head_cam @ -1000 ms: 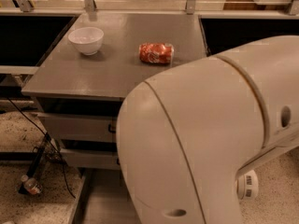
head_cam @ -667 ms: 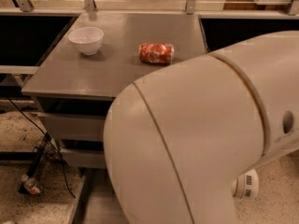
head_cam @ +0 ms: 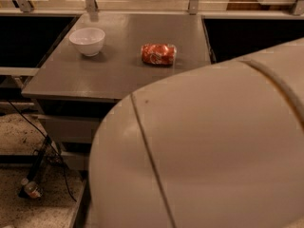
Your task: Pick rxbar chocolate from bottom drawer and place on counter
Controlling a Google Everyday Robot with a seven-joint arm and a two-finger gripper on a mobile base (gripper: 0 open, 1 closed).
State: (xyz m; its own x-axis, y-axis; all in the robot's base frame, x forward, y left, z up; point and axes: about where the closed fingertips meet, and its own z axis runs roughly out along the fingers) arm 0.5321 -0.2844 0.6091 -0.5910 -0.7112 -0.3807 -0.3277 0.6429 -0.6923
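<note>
Big arm shell (head_cam: 213, 151) blocks everything low: claw hidden behind it, grip impossible to tell. Rxbar chocolate unseen, presumably in the covered bottom drawer. Risk: reaching blind, it misses or fumbles short of the worktop (head_cam: 118, 75).

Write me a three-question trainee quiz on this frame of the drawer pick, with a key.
1. True or false: the red can stands upright on the counter.
2. Which thing sits on the counter toward the picture's left of the red can? A) white bowl B) a plate C) a mug
3. Short answer: which of the gripper and the rxbar chocolate can be seen, and what fills the lower right of the picture?

Key
1. False: it lies on its side.
2. A.
3. Neither. The gripper is out of view and no rxbar chocolate shows; the white arm shell fills the lower right and covers most of the cabinet front.
</note>
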